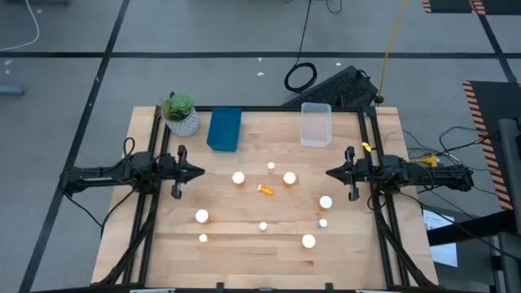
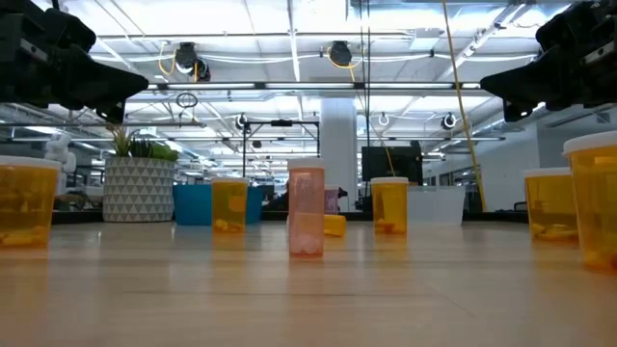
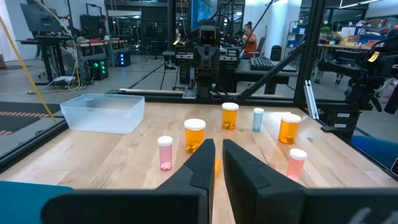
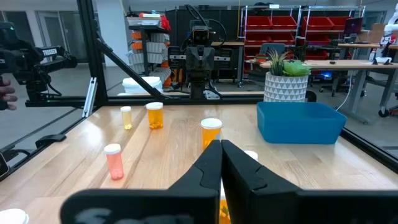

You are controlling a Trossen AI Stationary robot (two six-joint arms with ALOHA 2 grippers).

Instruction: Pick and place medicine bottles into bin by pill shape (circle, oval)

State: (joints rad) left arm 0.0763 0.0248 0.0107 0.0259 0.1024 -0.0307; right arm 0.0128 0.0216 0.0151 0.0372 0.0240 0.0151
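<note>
Wooden table [image 1: 244,244] bears scattered medicine bottles [image 1: 289,178]; workshop room behind.

You'll find no text, label, brand, number or sign that can be read here: the small orange and pale white-capped medicine bottles [image 1: 289,178] show no legible print.

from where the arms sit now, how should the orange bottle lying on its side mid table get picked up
Grip the tipped orange bottle across its round body, coming straight down from above. It lies flat on the table, so its cap faces sideways, and the nearest upright bottles stand apart from it.
</note>
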